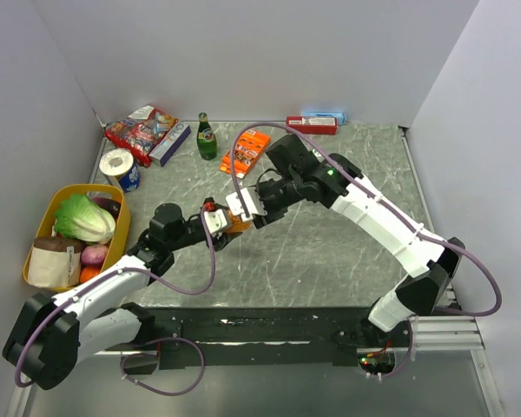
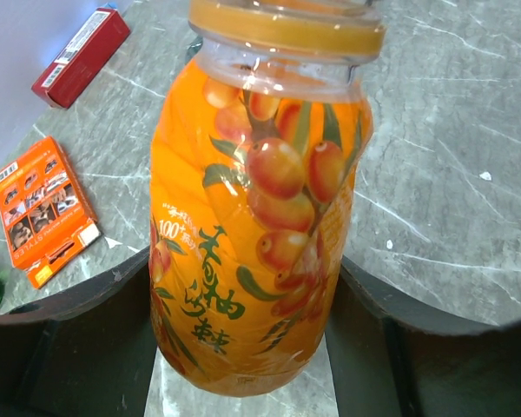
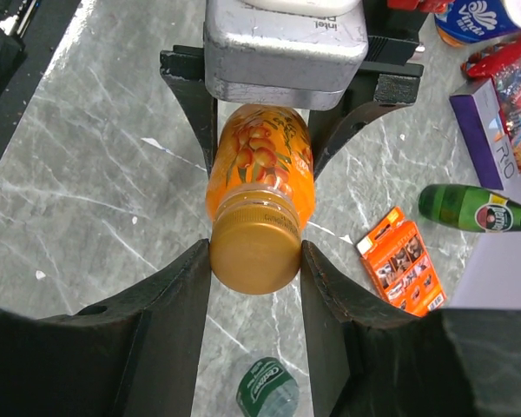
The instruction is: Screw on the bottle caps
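The left claw (image 2: 247, 347) pinches the orange bottle (image 2: 252, 200) around its lower body, over the desk (image 1: 330, 252) a little left of its middle. The bottle's label shows orange berries with green leaves, "100+" and a column of large green Chinese characters. The right claw (image 3: 254, 287) grips the orange-brown cap (image 3: 253, 256), one finger on each side, and the cap sits on the bottle's neck. The silver camera block (image 3: 285, 48) above the bottle in the right wrist view bears "intel". Below the cap in that view is a dark green bottle (image 3: 267, 391); the white writing on its top is too small to read. Toward the far edge are a tall green bottle (image 1: 207, 137) with an unreadable label, an orange packet (image 1: 245, 152) and a red box (image 1: 311, 125). Near the far left corner, a blue roll (image 3: 473, 17) carries white script that looks like "Vinda".
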